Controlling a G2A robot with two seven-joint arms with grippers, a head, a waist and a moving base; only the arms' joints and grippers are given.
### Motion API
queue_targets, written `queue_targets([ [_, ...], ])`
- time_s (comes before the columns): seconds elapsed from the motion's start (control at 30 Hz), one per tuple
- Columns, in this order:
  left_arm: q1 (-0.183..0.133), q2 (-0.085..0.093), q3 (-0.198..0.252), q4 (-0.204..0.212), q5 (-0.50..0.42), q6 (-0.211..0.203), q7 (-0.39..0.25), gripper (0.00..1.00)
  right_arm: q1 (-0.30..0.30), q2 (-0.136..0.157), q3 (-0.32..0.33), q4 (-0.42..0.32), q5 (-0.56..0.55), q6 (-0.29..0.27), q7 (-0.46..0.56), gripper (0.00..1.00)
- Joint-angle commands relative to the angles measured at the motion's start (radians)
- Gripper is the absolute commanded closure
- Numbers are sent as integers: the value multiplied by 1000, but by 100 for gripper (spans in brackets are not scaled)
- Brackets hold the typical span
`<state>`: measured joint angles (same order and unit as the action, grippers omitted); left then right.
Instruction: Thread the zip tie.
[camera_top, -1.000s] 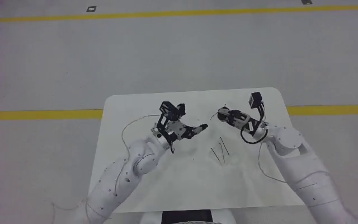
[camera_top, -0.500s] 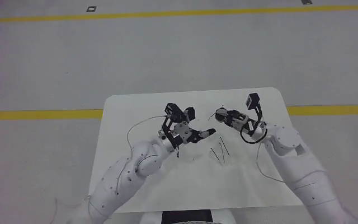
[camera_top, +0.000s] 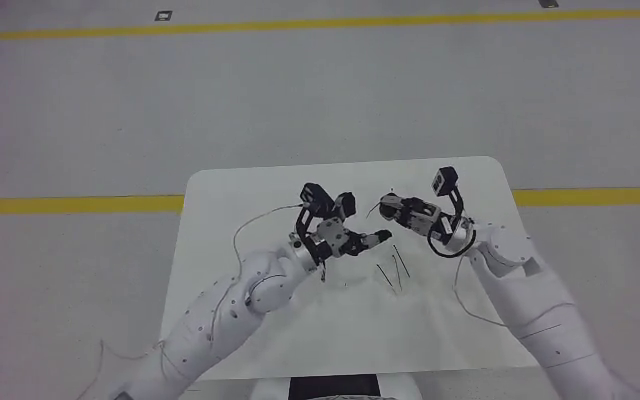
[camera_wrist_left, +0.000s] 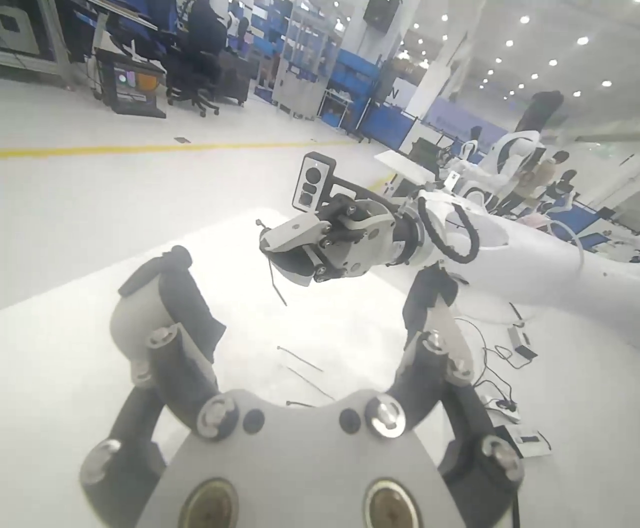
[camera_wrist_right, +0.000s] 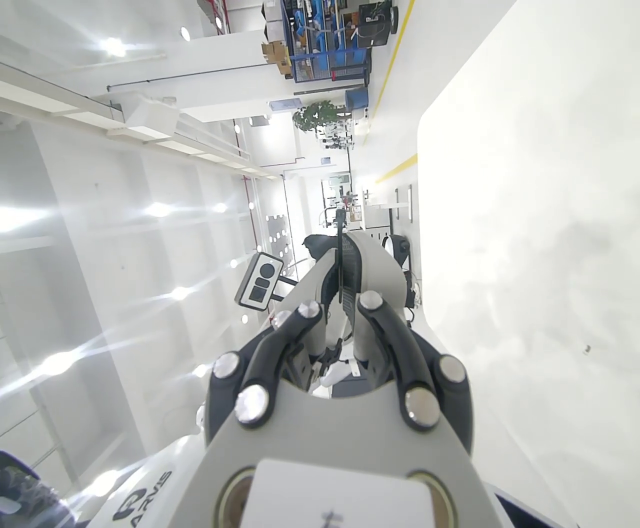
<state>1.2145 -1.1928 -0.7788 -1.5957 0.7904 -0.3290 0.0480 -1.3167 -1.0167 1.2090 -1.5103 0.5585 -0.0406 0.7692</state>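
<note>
At table (camera_top: 240, 330) centre, right gripper (camera_top: 392, 206) clenched on zip tie (camera_wrist_left: 276, 282); left gripper (camera_top: 374, 239), released, at its 7 o'clock. Risk: thin dangling tail may deflect and evade the grasp.

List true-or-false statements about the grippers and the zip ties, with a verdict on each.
1. The right gripper is shut on a zip tie. True.
2. The left gripper holds a second tie. False: it is open and empty.
3. Some loose zip ties lie on the table. True.
4. The two grippers touch each other. False: there is a gap between them.
</note>
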Motion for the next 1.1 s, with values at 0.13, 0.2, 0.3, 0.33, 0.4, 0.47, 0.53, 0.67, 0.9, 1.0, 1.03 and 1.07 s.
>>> queue_targets([
  [0.13,-10,-2,2,2,25,-10,-4,0,0,-2,-1,-6,-4,5,4,100],
  [0.2,-10,-2,2,2,25,-10,-4,0,0,-2,-1,-6,-4,5,4,100],
  [0.3,-10,-2,2,2,25,-10,-4,0,0,-2,-1,-6,-4,5,4,100],
  [0.33,-9,-2,2,3,25,-8,-4,0,0,-2,-1,-6,-4,5,4,100],
  [0.4,-9,-2,3,0,57,7,-12,0,-3,-3,-2,-9,-5,5,-4,100],
  [0.47,-6,-1,3,-3,88,26,-9,0,-9,-5,-4,-19,-8,8,-17,100],
  [0.53,-5,0,3,-6,137,51,-13,0,-12,-6,-4,-23,-11,14,-23,100],
  [0.67,2,0,2,-13,181,72,-9,11,-15,-7,-1,-26,-12,20,-27,100],
  [0.9,6,-1,0,-14,218,81,-4,55,-19,-10,2,-27,-21,25,-31,100],
  [1.0,8,-2,-1,-12,223,80,-4,59,-20,-12,3,-28,-24,25,-30,100],
  [1.03,8,-2,-2,-12,224,79,-5,59,-20,-12,3,-28,-24,25,-30,100],
  [1.07,8,-2,-2,-12,225,78,-6,59,-20,-13,3,-28,-25,23,-29,100],
])
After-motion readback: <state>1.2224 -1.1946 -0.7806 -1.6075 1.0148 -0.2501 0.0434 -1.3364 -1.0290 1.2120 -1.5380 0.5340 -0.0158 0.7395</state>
